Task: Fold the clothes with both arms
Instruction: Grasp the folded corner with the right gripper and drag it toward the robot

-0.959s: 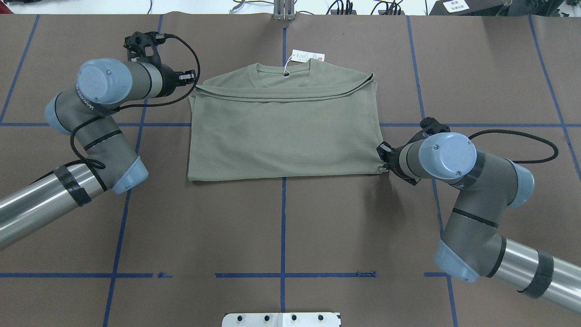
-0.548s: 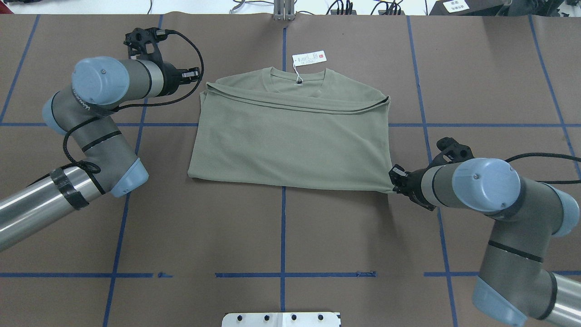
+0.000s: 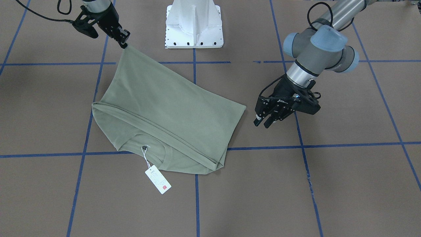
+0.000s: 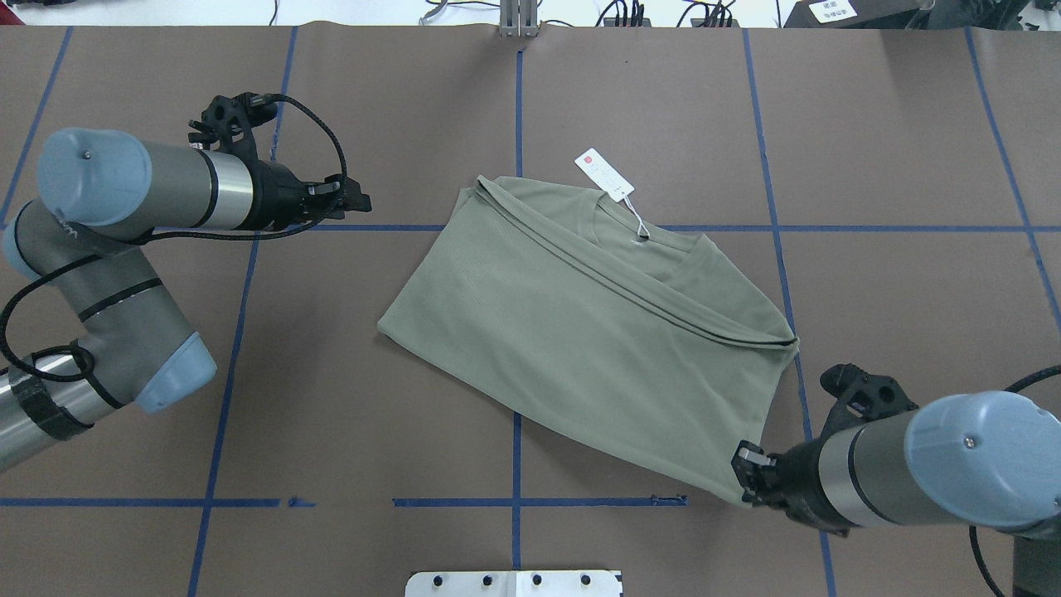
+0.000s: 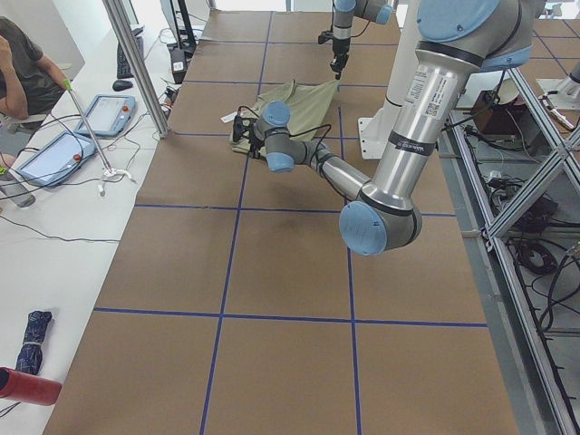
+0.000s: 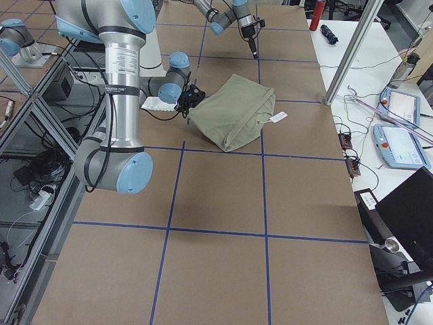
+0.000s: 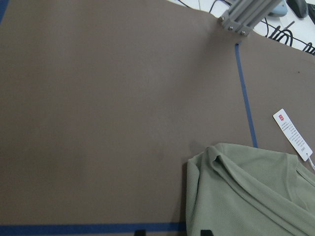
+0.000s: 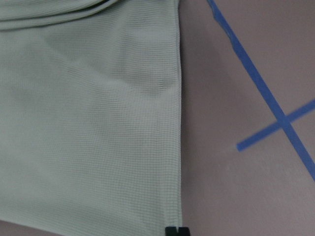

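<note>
Right gripper (image 4: 746,477): jaws pinched on near hem corner of sage knit shirt (image 4: 580,332) — folded, skewed on worktop (image 4: 331,414), hang tag (image 4: 603,172) on far side. Left gripper (image 4: 358,201): jaws apart, empty, well clear. Light, limp, stretchy by the look — best gripped at corners, all layers.

1. Shirt (image 4: 580,332): matt cloth, fine waffle knit.
2. Hang tag (image 4: 604,173), at the shirt's 12 o'clock: smooth white card.
3. Table cover (image 4: 331,431): matt brown paper; blue tape lines (image 4: 516,431).
4. Left arm (image 4: 166,195) and right arm (image 4: 879,481): satin metal tubes, smooth plastic caps.
</note>
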{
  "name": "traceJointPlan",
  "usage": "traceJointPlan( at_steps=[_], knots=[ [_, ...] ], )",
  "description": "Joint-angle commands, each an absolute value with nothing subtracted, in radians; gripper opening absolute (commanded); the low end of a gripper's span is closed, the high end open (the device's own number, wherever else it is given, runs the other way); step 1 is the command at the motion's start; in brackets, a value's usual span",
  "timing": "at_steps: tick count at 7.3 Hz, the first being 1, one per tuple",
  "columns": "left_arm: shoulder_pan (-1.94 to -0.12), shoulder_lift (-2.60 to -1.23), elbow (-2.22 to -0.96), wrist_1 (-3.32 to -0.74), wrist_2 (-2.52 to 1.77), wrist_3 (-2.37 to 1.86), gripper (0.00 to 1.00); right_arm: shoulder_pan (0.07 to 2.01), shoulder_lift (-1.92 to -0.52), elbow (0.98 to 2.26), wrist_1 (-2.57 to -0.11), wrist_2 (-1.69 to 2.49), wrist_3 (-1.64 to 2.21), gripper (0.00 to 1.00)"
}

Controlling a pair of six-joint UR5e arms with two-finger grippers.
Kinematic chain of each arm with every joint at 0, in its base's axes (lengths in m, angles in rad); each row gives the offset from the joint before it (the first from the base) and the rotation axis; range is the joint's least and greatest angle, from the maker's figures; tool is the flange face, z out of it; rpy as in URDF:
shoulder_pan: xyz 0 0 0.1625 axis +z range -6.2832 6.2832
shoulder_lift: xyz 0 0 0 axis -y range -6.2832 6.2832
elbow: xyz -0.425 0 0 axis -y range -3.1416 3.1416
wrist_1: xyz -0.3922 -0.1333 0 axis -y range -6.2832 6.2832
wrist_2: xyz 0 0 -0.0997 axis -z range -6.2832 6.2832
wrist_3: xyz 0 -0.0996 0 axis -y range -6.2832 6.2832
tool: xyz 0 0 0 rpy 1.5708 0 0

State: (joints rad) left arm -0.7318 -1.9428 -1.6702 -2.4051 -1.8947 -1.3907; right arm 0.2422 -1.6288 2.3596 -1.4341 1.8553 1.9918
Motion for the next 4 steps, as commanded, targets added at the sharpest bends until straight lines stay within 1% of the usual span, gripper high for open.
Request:
traceJointPlan(
  at_steps=[1, 2, 3, 4],
  knots=[
    [-0.666, -1.922, -1.744, -2.405, -1.913, -1.518, 0.61, 0.096, -1.686, 2.398, -1.453, 1.936, 2.017, 0.0],
    [-0.635, -1.919, -1.744, -2.405, -1.911, -1.535, 0.64, 0.033, -1.692, 2.392, -1.453, 1.921, 2.017, 0.29],
    [-0.629, -1.921, -1.746, -2.405, -1.914, -1.58, 0.67, 0.049, -1.683, 2.393, -1.453, 1.91, 2.02, 0.99],
    [-0.573, -1.919, -1.75, -2.404, -1.904, -1.671, 0.68, 0.095, -1.678, 2.388, -1.453, 1.908, 2.02, 1.0]
  ],
)
